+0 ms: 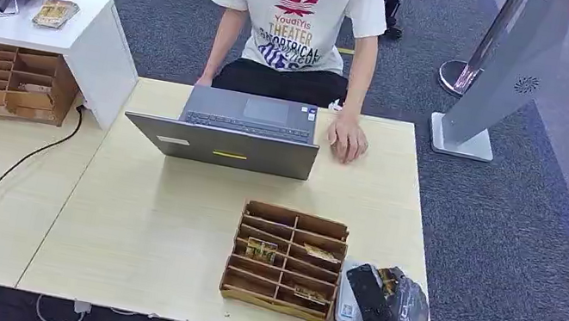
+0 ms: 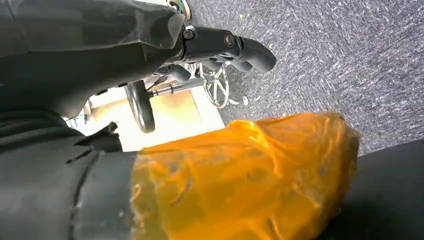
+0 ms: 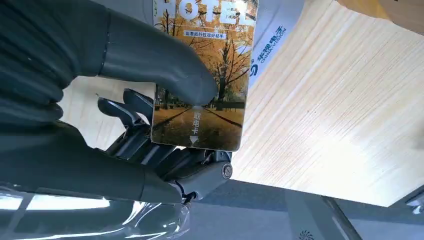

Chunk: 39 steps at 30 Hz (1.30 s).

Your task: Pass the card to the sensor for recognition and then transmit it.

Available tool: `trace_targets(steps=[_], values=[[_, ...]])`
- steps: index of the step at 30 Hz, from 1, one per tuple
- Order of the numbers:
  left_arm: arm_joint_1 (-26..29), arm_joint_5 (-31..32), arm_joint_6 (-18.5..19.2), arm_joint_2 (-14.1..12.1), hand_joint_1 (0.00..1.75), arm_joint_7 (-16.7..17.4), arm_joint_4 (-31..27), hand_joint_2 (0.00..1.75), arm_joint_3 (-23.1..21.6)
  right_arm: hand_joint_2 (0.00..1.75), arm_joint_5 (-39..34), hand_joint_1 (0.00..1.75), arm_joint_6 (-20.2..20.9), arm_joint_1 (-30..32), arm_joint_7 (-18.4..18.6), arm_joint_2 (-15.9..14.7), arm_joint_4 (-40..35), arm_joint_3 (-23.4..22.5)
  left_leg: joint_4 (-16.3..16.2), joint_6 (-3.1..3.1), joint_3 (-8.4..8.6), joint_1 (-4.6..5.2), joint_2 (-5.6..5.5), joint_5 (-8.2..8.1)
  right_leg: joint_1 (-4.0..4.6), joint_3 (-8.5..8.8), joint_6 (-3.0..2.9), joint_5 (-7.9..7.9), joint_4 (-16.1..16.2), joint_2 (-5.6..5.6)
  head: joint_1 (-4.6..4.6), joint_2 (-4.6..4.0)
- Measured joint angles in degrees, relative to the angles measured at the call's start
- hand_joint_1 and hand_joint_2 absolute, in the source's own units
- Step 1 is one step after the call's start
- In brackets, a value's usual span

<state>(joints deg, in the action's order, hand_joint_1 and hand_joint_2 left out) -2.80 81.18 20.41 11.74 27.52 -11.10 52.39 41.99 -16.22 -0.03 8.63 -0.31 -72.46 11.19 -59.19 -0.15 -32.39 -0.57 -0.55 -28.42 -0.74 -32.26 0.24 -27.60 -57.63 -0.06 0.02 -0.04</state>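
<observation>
On the desk [image 1: 166, 219], going from the left: a wooden organizer [image 1: 12, 83] sits at about 10 o'clock, the laptop [image 1: 238, 131] at 12 o'clock with a person's hand [image 1: 346, 139] resting just beside it, and a second wooden rack [image 1: 286, 260] at about 5 o'clock.

The left hand [image 2: 235, 47] hangs over the carpet. In its wrist view the fingers [image 2: 252, 52] look extended, but I cannot tell surely whether they are together or apart; nothing is seen in them.

The right hand [image 1: 389, 305] is at the desk's 5 o'clock corner. It pinches the card [image 3: 205, 85] between the thumb [image 3: 165, 65] on the printed face and the fingers [image 3: 135, 112] behind. The card is above the white sensor [image 1: 349, 311], which lies flat on the desk just beside the rack. The long axis of the card runs away from the palm, and its far end points toward the sensor; whether they touch I cannot tell.

The right hand is clearly the nearer one. I judge the recognition step is in progress, and the passing, probably toward the person at 12 o'clock, is not yet done.
</observation>
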Motion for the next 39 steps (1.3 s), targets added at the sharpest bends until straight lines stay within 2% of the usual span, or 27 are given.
trace_targets(steps=[39], values=[[0.0, 0.0, 0.0, 0.0, 0.00, 0.0, 0.0, 0.00, 0.0, 1.75, -0.5, 1.75, -0.3, -0.3, -0.2, 0.0, 0.8, -0.1, 0.0, 0.00, 0.07, 0.00, 0.01, 0.00, 0.00, 0.06, 0.00, 0.01, 0.0, 0.01, 0.00, 0.00]])
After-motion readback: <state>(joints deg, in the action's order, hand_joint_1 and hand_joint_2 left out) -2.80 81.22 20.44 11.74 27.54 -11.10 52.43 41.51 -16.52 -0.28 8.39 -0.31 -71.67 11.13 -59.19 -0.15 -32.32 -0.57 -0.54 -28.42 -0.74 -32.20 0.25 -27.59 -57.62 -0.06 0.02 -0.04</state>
